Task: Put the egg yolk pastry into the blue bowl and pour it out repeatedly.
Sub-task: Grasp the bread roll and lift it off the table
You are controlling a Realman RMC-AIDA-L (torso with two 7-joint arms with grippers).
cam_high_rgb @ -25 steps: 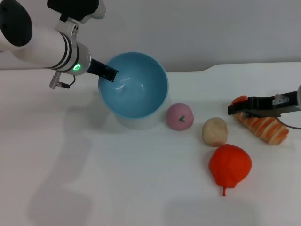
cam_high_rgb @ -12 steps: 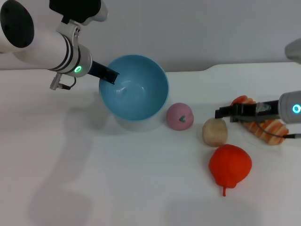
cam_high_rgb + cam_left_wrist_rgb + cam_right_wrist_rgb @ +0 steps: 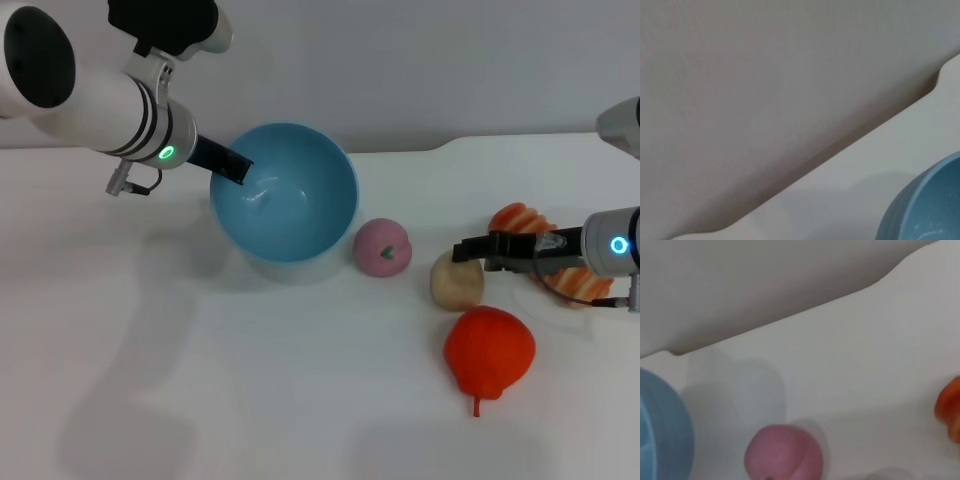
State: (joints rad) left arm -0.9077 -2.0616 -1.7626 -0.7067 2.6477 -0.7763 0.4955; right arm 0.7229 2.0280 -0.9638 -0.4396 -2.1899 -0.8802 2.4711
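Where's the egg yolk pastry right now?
Head view, right of centre on the table: the egg yolk pastry sits between the pink ball and the right gripper, above the red fruit.

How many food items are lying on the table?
4. The pink ball lies beside the bowl; the pastry is to its right, under the right claw; the red fruit is nearest the camera; the orange bread lies partly behind the right arm.

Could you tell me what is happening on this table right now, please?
The left gripper holds the blue bowl by its rim, tilted and empty. The right gripper is just above the pastry, which lies on the table between the pink ball and the orange bread.
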